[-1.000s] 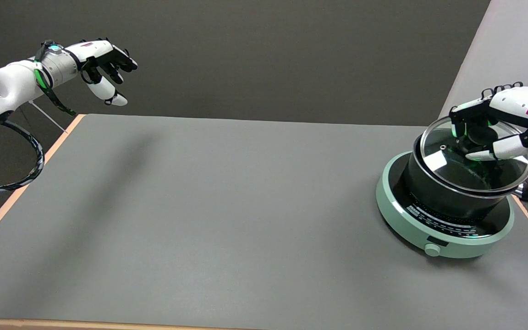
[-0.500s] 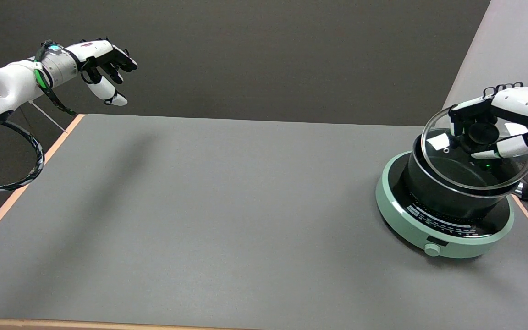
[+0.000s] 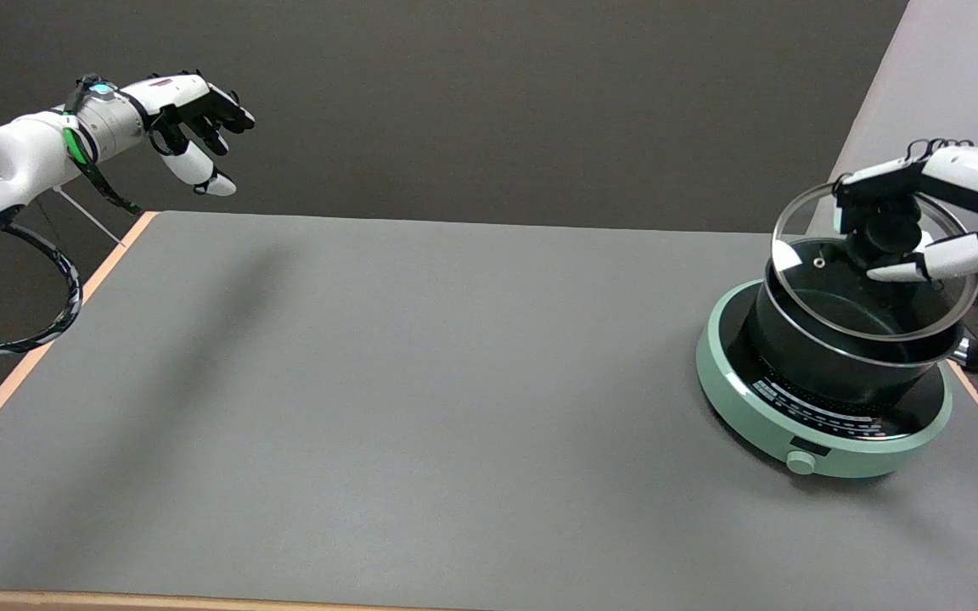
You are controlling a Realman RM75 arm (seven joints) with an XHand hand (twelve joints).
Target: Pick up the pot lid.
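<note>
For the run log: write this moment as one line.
right hand: holds pot lid by knob | lid: tilted, lifted above pot | pot: on green cooker | phase: lifting

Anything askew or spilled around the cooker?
Nothing spilled. Only the glass lid is tilted: the right hand holds it by its knob above the black pot, which sits squarely on the green cooker.

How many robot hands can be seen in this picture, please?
2. The idle black-and-white left hand hangs in the air at the upper left. The black-and-white right hand at the far right grips the black knob of the round glass pot lid above the black pot.
</note>
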